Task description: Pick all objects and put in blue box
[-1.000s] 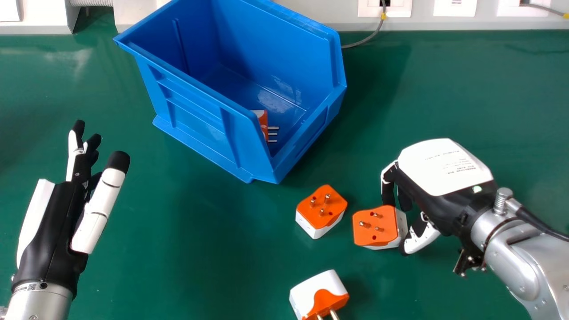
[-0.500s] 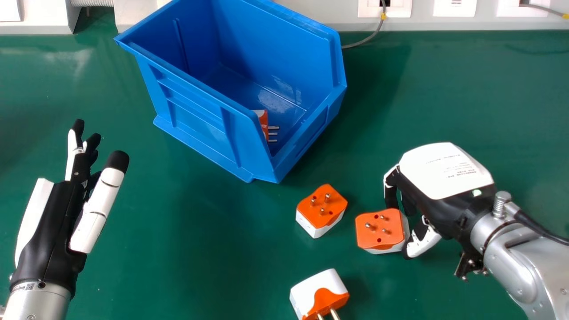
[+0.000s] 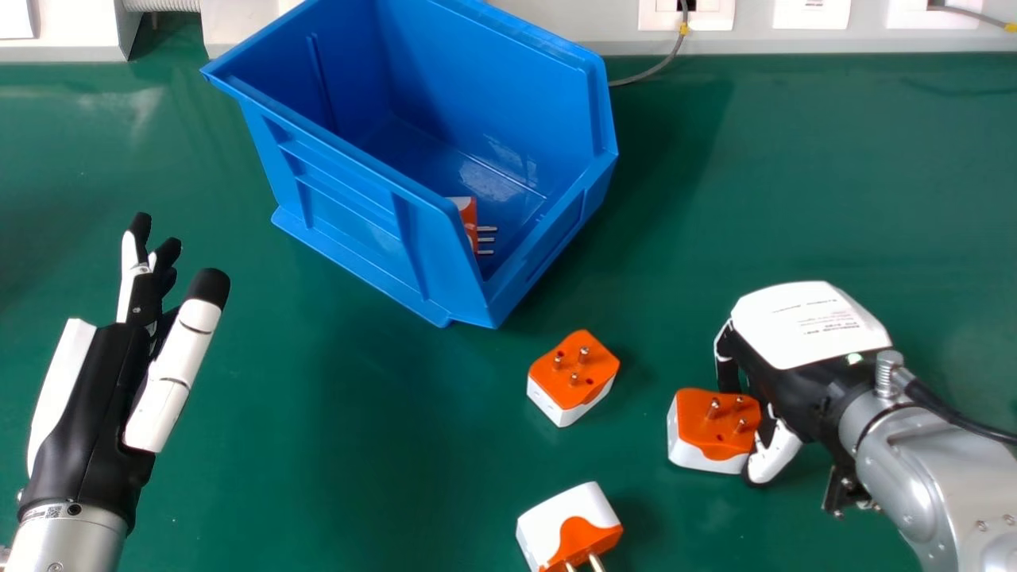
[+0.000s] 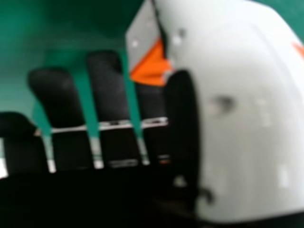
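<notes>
My right hand (image 3: 810,334), at the right of the head view, has its fingers and thumb curled around an orange-and-white plug adapter (image 3: 719,425), prongs facing up. In the right hand view the same adapter (image 4: 152,66) shows partly between the fingers and thumb of the right hand (image 4: 237,114). A second adapter (image 3: 574,377) lies left of it, prongs up. The third adapter (image 3: 569,524) rests near the bottom edge. The blue box (image 3: 357,202) stands at the upper middle with one adapter (image 3: 469,214) inside, partly hidden by its wall. My left hand (image 3: 95,397) is open at the left.
Green table surface (image 3: 381,445) lies between my left hand and the adapters. Behind the box runs a pale wall strip (image 3: 588,32) with sockets, and a grey cable (image 3: 655,67) comes down from it near the box's right side.
My right hand has shifted right and toward the bottom of the head view. The adapter at its fingers has moved the same way and turned. The left hand has barely moved.
</notes>
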Robot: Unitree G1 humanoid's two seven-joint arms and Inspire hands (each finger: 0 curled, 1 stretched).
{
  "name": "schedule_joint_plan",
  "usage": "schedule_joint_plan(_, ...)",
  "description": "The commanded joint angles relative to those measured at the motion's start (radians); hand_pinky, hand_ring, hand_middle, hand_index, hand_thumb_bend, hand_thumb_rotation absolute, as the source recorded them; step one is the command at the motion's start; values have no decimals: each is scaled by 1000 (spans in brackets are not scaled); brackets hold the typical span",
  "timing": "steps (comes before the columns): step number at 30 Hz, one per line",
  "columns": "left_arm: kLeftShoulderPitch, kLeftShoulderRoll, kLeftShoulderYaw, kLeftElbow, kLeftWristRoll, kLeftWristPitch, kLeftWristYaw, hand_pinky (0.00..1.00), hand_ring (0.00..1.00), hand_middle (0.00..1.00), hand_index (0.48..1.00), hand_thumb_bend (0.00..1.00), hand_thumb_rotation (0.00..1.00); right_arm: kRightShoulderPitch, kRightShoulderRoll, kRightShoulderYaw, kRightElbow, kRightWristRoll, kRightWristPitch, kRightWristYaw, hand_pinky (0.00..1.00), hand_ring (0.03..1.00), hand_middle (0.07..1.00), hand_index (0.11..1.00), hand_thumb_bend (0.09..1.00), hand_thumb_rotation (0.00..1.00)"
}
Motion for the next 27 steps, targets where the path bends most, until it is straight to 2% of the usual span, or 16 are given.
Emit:
schedule_joint_plan(1,-4,6,0,-26,-2,-10,-1,939,1000,1000,995,660,1000,-20,1,8,-30,-21,9,21,319,409,517,550,522,270)
schedule_joint_plan(4,-5,6,-1,-29,-4,-5,-1,939,1000,1000,995,660,1000,-15,0,11,-40,-17,4,26,386,490,590,625,551,402)
schedule_joint_plan(5,-5,6,-2,-30,-3,-3,-1,939,1000,1000,995,660,1000,-15,0,12,-38,-15,1,25,386,490,590,625,551,402)
schedule_joint_plan(7,-6,5,-3,-29,-3,0,1,939,1000,1000,994,660,1000,-11,1,11,-38,-3,-4,25,481,592,671,690,583,470)
schedule_joint_plan(8,-7,4,-3,-29,-2,1,1,939,1000,1000,994,660,1000,-8,0,11,-41,2,-6,26,481,592,671,690,583,470)
schedule_joint_plan(11,-6,3,-5,-33,-4,5,1,938,1000,1000,994,656,1000,-3,2,7,-45,14,-9,29,620,733,798,797,631,547)
schedule_joint_plan(12,-6,3,-5,-34,-4,5,0,938,1000,1000,994,656,1000,-1,4,6,-44,20,-10,28,620,733,798,797,631,547)
schedule_joint_plan(14,-7,3,-6,-34,-7,5,-1,939,1000,1000,995,654,1000,4,10,7,-42,28,-9,26,690,800,864,856,661,582)
schedule_joint_plan(18,-7,2,-8,-37,-9,6,0,939,1000,1000,995,652,1000,15,17,12,-49,32,-6,19,768,874,930,922,703,621)
schedule_joint_plan(24,-5,0,-10,-39,-8,0,3,939,1000,1000,995,650,1000,26,25,18,-42,31,-7,-3,849,936,978,972,769,660)
schedule_joint_plan(27,-5,0,-11,-44,-10,3,3,939,1000,1000,995,647,1000,24,25,26,-26,19,-6,-14,863,947,989,980,768,658)
